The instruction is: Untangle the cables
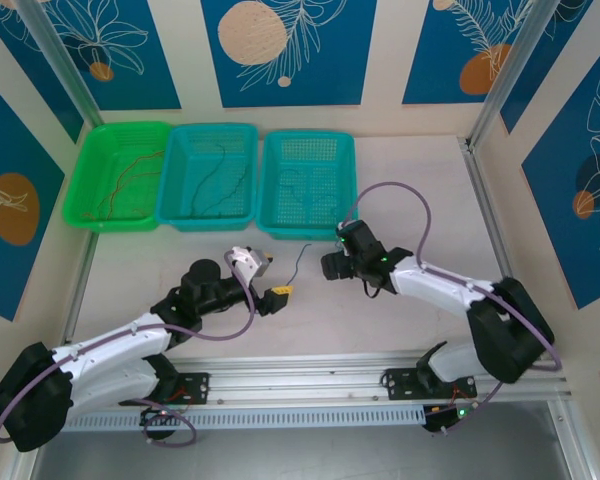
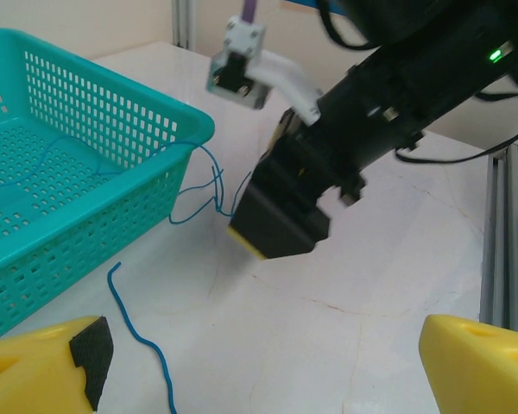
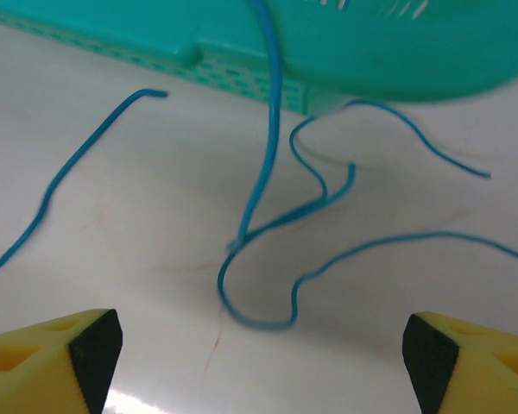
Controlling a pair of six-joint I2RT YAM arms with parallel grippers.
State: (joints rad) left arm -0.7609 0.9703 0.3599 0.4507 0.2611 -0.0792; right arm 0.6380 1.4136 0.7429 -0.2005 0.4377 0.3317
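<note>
Blue cables (image 3: 268,216) lie looped and crossed on the white table, one strand rising over the rim of the right teal basket (image 3: 242,47). My right gripper (image 3: 263,358) is open just short of the nearest loop, nothing between its fingers. From the left wrist, a loose blue cable (image 2: 142,341) lies ahead of my open, empty left gripper (image 2: 259,366), with the right gripper (image 2: 281,220) hovering beyond it by the blue tangle (image 2: 209,185). From above, the left gripper (image 1: 278,292) and right gripper (image 1: 330,265) flank a blue cable (image 1: 298,262).
Three baskets stand in a row at the back: a green basket (image 1: 80,190) with a red/orange cable (image 1: 130,175), a middle teal basket (image 1: 175,215) with a dark green cable (image 1: 212,175), and the right teal basket (image 1: 270,222). An aluminium rail (image 1: 300,375) runs along the near edge.
</note>
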